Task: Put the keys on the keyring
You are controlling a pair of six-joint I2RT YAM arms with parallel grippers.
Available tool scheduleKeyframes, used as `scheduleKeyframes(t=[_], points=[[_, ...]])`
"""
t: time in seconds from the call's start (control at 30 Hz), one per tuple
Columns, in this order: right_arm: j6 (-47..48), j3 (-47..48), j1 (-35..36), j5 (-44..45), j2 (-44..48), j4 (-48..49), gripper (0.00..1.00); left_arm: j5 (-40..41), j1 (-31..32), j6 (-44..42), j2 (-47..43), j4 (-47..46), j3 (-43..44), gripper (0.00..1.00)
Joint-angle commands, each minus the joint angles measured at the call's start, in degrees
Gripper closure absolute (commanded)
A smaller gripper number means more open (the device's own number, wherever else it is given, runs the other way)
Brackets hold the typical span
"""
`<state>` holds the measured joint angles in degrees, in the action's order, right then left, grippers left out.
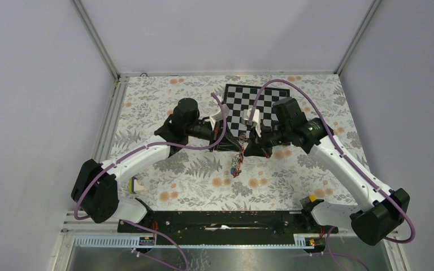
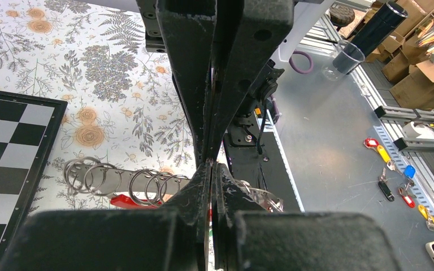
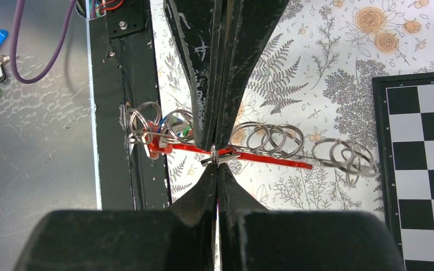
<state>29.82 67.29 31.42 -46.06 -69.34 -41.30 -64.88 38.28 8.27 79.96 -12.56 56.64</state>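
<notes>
Both grippers meet tip to tip above the middle of the floral cloth. A chain of steel keyrings [image 3: 267, 138] runs across between them. My right gripper [image 3: 217, 164] is shut on one ring of that chain. My left gripper [image 2: 212, 166] is shut too, its tips pressed on the chain, with rings [image 2: 150, 186] showing to its left. A key with a red tag [image 3: 271, 160] lies along the chain, and green [image 3: 186, 131] and blue bits show near the far rings. In the top view the bunch of keys [image 1: 237, 165] dangles below the left gripper [image 1: 230, 142] and right gripper [image 1: 243, 144].
A checkerboard [image 1: 258, 104] lies just behind the grippers. A yellow-and-white block [image 1: 135, 185] sits by the left arm's base. The black base rail [image 1: 226, 217] runs along the near edge. Several loose coloured key tags [image 2: 398, 175] lie on the grey bench beyond the cloth.
</notes>
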Motion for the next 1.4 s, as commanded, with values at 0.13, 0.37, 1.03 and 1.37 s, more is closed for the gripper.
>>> scheduleKeyframes(t=[0.13, 0.37, 1.03, 1.37], points=[[-1.93, 0.2, -0.32, -3.91, -1.38, 3.07, 0.97, -2.65, 0.19, 0.69, -1.61, -4.22, 1.36, 1.0], [-2.49, -0.87, -0.28, -3.94, -1.59, 4.41, 0.86, -3.13, 0.27, 0.66, -1.78, -4.32, 1.37, 1.0], [-1.44, -0.32, -3.44, -2.1, 5.07, 3.95, 0.54, -3.72, 0.21, 1.87, -1.67, -5.34, 1.54, 1.0], [-3.65, -1.14, -3.45, -7.56, 2.56, 7.67, 0.58, -3.76, 0.19, 4.57, -1.21, -8.27, 1.12, 1.0]])
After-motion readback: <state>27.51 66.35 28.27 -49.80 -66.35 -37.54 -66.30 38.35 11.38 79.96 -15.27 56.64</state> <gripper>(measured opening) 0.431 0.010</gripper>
